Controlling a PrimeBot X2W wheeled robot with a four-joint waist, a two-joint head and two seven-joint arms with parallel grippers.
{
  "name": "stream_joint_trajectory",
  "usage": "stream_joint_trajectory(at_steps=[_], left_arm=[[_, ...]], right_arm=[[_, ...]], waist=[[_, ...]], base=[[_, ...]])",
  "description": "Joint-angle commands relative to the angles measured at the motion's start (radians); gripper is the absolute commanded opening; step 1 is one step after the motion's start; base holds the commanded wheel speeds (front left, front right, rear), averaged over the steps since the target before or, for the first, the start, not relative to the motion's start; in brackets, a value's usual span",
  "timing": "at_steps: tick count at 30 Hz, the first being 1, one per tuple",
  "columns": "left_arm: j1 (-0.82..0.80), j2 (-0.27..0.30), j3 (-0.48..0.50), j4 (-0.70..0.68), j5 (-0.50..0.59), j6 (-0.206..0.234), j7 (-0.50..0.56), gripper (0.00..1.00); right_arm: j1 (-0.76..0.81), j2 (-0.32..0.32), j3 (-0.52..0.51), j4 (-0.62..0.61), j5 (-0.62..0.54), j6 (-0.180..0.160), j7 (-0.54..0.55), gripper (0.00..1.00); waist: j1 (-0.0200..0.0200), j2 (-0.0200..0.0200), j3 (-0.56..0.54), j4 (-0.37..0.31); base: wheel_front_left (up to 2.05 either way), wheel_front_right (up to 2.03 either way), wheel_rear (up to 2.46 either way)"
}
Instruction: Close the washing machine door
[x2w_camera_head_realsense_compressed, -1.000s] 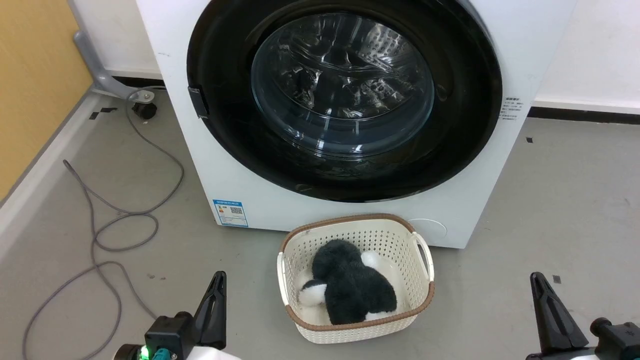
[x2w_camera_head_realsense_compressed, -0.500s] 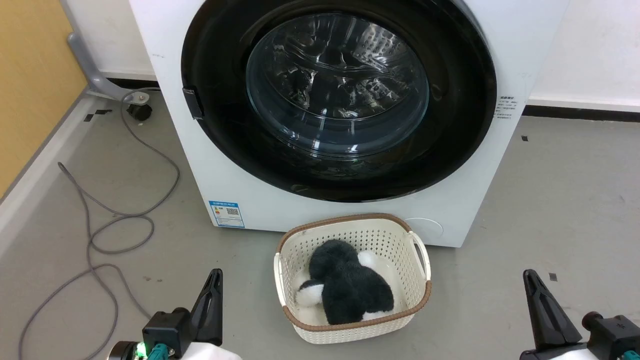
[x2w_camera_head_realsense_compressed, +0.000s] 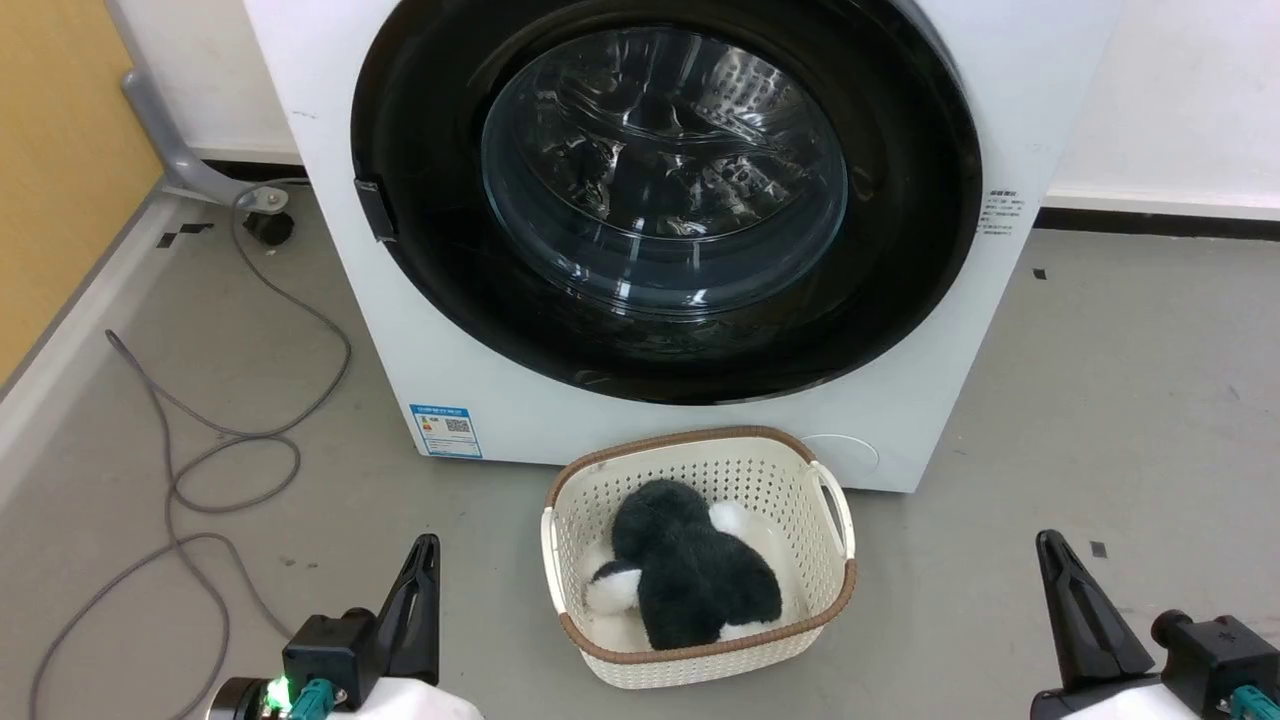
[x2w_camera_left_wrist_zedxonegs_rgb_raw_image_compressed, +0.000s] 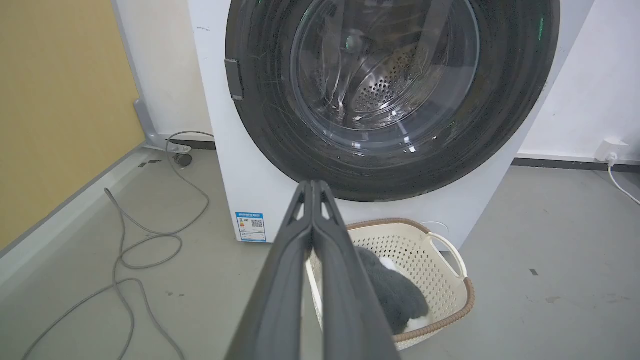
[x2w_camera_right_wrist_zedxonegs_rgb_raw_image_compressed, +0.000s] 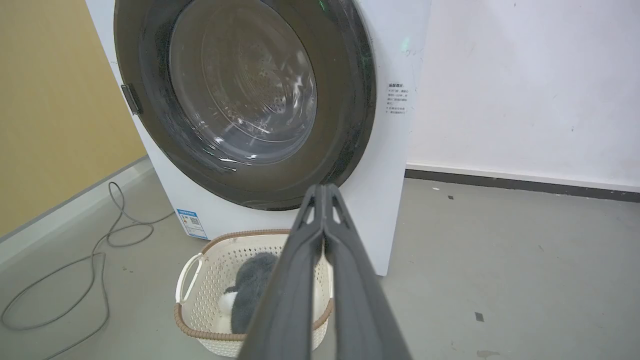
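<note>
- Plainly, the washing machine door (x2w_camera_head_realsense_compressed: 665, 200) sits flat against the front of the washing machine (x2w_camera_head_realsense_compressed: 520, 420), and no gap shows along its black rim.
- The door is round, so no direction in it runs longer than another. Its face points straight out from the machine's front panel, toward the robot and out over the floor (x2w_camera_head_realsense_compressed: 1100, 400).
- A clear glass window fills the middle of the door, and the perforated steel drum shows through it.
- A small dark catch (x2w_camera_head_realsense_compressed: 369, 210) sits on the door's rim on the robot's left side.
- The left end effector (x2w_camera_head_realsense_compressed: 428, 548) is low at the robot's left, well apart from the door. In the left wrist view its fingers (x2w_camera_left_wrist_zedxonegs_rgb_raw_image_compressed: 295, 250) are pressed together with nothing between them.
- The right end effector (x2w_camera_head_realsense_compressed: 1048, 545) is low at the robot's right, also well apart from the machine. In the right wrist view its fingers (x2w_camera_right_wrist_zedxonegs_rgb_raw_image_compressed: 300, 270) meet at the tips and hold nothing.
- A cream basket (x2w_camera_head_realsense_compressed: 700, 445) with a brown rim stands on the floor just in front of the machine, below the door and between the two end effectors.
- A dark and white plush toy (x2w_camera_head_realsense_compressed: 690, 570) lies in the basket.
- A blue sticker (x2w_camera_head_realsense_compressed: 445, 430) is on the machine's lower left corner.
- A grey cable (x2w_camera_head_realsense_compressed: 200, 450) loops over the floor to the left.
</note>
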Motion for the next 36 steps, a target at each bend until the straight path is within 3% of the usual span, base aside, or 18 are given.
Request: stream_joint_trajectory(at_steps=[1,36], left_arm=[[-0.019,0.0,0.005,-0.006,0.011,0.0,0.006,0.0],[-0.036,0.0,0.04,-0.041,0.056,0.0,0.078,0.0]], right_arm=[[-0.017,0.008,0.003,-0.005,-0.015,0.0,0.009,0.0],[-0.057,0.024,0.019,-0.009,-0.066,-0.001,0.081,0.0]], waist=[[0.0,0.0,0.0,-0.001],[0.0,0.0,-0.001,-0.03]], base=[[0.0,0.0,0.0],[0.0,0.0,0.0]])
